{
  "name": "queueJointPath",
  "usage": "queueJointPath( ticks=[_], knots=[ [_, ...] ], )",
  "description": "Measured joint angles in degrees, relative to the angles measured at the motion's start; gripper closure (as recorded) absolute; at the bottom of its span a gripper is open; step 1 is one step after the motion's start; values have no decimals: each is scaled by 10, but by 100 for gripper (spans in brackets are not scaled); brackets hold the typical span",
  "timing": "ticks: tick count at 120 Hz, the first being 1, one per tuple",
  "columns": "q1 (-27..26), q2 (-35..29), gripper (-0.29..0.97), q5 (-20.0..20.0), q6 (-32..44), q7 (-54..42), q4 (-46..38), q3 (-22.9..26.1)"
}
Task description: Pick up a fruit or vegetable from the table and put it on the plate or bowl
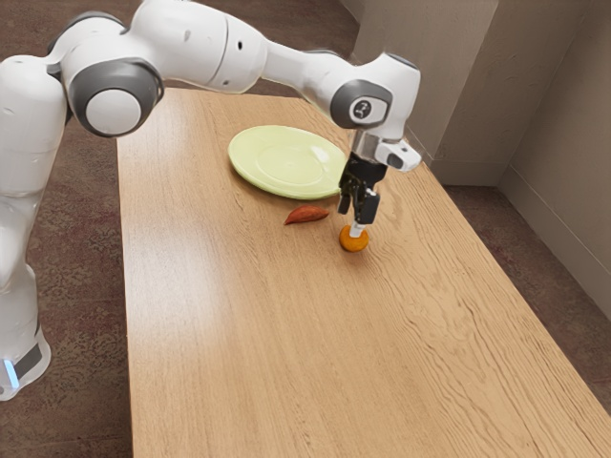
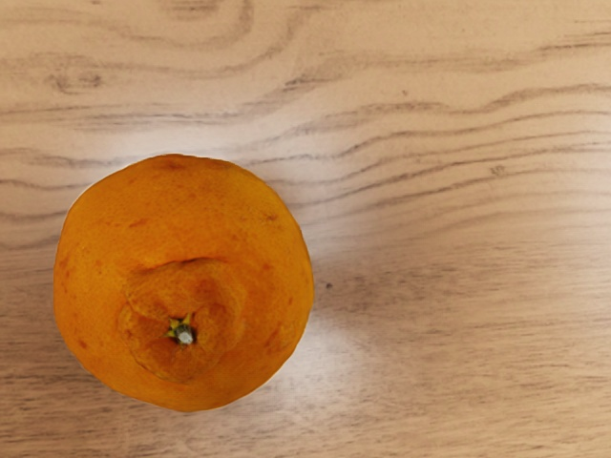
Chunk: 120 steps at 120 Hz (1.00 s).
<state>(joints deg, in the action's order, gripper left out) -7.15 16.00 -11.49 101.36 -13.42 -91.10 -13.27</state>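
right under the hand, the orange [image 2: 181, 281] sits on the bare wood of the table [image 1: 286, 382]. its stem dimple faces up at the wrist camera, with a puckered ring of skin around it. over in the exterior view, the gripper [image 1: 357, 227] hangs straight down over the crown of the fruit, very close, maybe touching; i can't say which. is the claw open or closed? i cannot tell from this side angle. nothing shows it holding the fruit, and the orange looks to be resting on the table.

handling call: it's a small, round, firm fruit, light for this arm. the skin is slightly pebbled, so it should grip decently. it's a ball, though, and it will likely roll or squirt out if pinched off-centre. best bet is to take it across its widest girth, below the crown, with a moderate squeeze.

just beyond, toward the exterior view's left, a reddish tapered vegetable [image 1: 305, 215] lies flat, near the orange but apart from it. what it is exactly is hard to make out. farther back sits the pale green plate [image 1: 277, 157], with nothing on it. the orange's underside is hidden, and the hand overlaps the plate's rim on the exterior view's right.
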Motion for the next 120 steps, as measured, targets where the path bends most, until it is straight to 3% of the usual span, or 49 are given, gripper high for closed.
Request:
queueJointPath(
  ticks=[53, 120],
  knots=[
    [12, 15, 0, 0, 31, -13, -3, -7],
    [15, 59, 0, -41, 62, -38, 12, -8]
  ],
)
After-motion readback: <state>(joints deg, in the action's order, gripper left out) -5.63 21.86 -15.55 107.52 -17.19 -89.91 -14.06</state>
